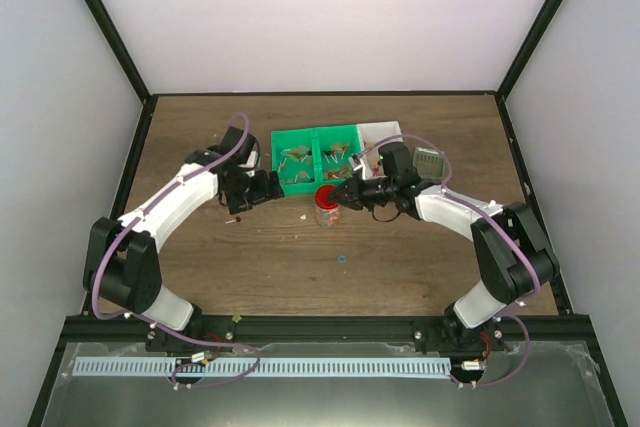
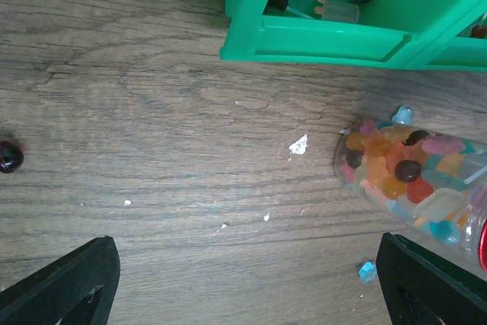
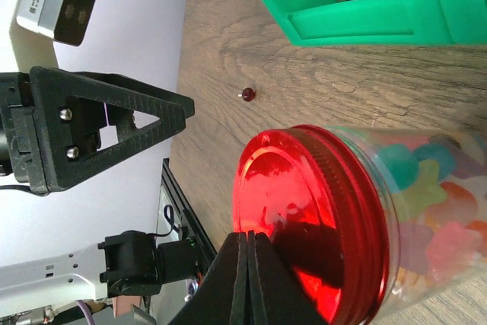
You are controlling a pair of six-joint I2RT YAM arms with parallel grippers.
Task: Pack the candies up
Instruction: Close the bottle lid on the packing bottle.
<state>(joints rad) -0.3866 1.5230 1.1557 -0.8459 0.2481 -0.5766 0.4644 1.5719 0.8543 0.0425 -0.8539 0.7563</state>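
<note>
The candies fill a small clear jar [image 1: 326, 213] with a red lid [image 1: 327, 195], standing in front of the green tray [image 1: 312, 137]. More candies [image 1: 297, 159] lie in the tray's compartments. The left wrist view shows the jar [image 2: 411, 180] full of multicoloured candies, with the open, empty left gripper [image 2: 245, 256] over bare wood to its left. My left gripper [image 1: 272, 187] is left of the jar. My right gripper [image 3: 248, 237] is shut, its tips against the top of the red lid [image 3: 312, 222]; it reaches the lid from the right [image 1: 342, 197].
Loose sweets lie on the wood: a dark one [image 2: 9, 156], blue ones [image 2: 367, 270] by the jar. A white box [image 1: 380, 131] and a grey object [image 1: 428, 160] sit right of the tray. The tray's front wall [image 2: 335, 43] is close behind.
</note>
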